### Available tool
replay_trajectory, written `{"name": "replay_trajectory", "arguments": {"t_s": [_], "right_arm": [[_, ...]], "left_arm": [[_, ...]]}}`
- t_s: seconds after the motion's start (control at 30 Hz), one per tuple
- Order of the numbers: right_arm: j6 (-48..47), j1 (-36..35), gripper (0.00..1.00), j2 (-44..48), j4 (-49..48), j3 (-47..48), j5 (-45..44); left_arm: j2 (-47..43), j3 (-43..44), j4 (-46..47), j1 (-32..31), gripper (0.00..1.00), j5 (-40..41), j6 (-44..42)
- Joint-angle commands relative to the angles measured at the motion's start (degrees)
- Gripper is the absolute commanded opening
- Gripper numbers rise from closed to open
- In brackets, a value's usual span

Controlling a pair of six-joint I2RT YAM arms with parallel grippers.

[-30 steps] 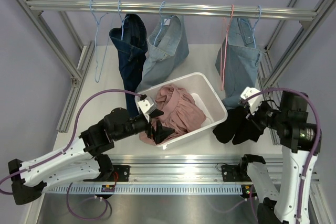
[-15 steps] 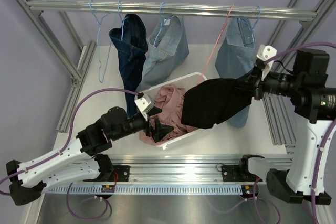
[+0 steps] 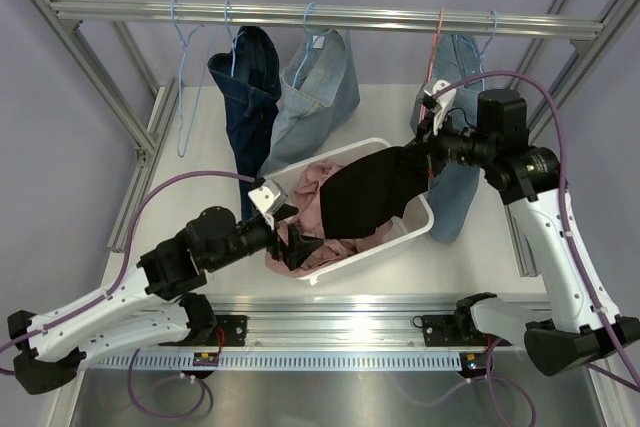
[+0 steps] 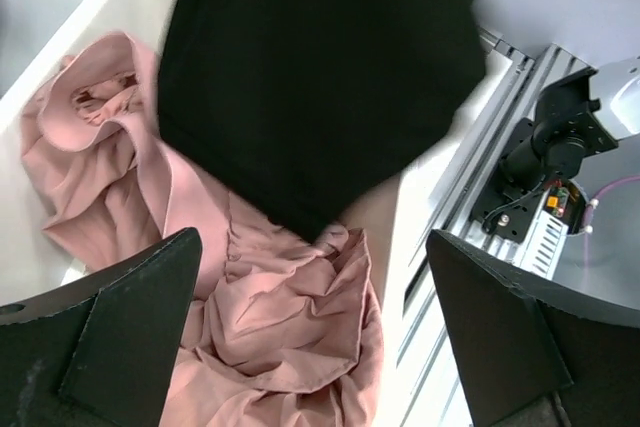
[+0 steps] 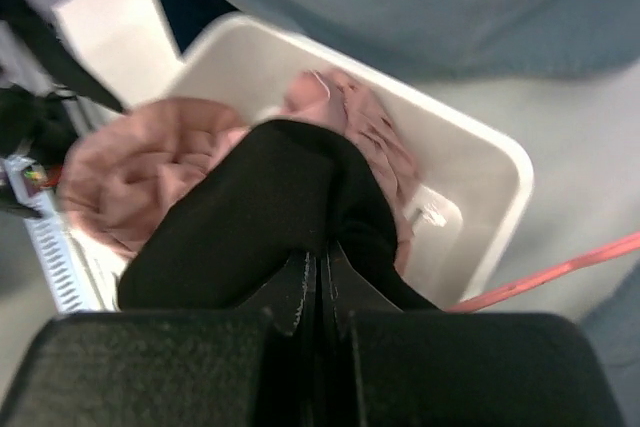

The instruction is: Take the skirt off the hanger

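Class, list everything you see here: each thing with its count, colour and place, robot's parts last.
rail: one, silver, across the back.
blue hangers: four, light blue, on the rail.
pink hanger: one, pink, on the rail.
denim garments: three, one dark, two light blue, on hangers.
bin: one, white, centre.
pink garment: one, pink, in the bin.
black skirt: one, black, held over the bin.
left claw: one, black, open, near the bin.
right claw: one, black, shut on the black skirt.
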State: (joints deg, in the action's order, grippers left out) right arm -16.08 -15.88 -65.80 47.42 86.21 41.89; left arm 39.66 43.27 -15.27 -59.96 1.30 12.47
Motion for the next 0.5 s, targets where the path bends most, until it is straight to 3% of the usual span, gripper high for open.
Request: {"name": "replay_trajectory", "arguments": {"t_s": [0.0,0.27,0.47], "right_arm": [[1.0,-0.7,0.0,0.1,-9.3,-6.0,-8.0],[-9.8,-5.4,0.01,-4.4,-6.6,-18.7,-12.5],[-17.1,-6.2,0.17,-5.0,1.2,-18.5,-10.3]], "left_arm": [[-1.5,1.7,0.2,-0.2,0.99,2.9,0.3],[-0.5,4.5,-1.0,-0.2,0.99,8.4,1.2],[1.6,9.9,-4.4,-0.2,0.99,12.7,1.9]]}}
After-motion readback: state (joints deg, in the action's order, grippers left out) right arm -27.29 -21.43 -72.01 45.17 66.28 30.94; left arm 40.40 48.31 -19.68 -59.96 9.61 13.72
